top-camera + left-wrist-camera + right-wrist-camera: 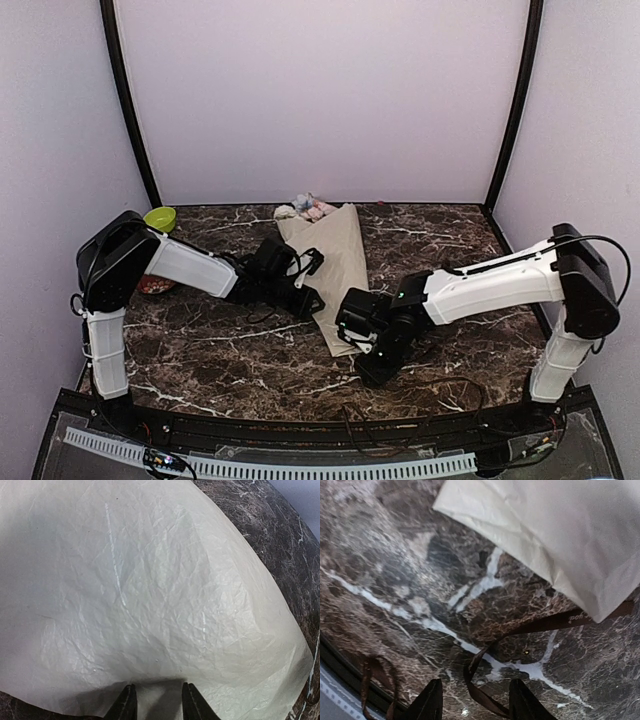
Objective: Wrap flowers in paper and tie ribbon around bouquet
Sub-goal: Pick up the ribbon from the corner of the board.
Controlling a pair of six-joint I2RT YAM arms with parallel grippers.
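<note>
The bouquet [335, 265] lies on the marble table as a long beige paper cone, with pink, white and blue flowers [305, 208] at its far wide end. My left gripper [305, 297] sits at the cone's left edge. In the left wrist view its jaws [159, 700] are partly closed, with crinkled paper [150, 580] pinched between them. My right gripper [352, 330] hovers by the narrow end. Its fingers [476, 700] stand open over the table. The dark brown ribbon [545, 625] runs slack from under the paper's corner [600, 600] and loops between the fingers, touching neither.
A green bowl [160, 218] stands at the back left, with a reddish object [152, 285] behind the left arm. A second piece of the ribbon [367, 675] curls near the table's front edge [340, 660]. Black cables trail by the right arm's base.
</note>
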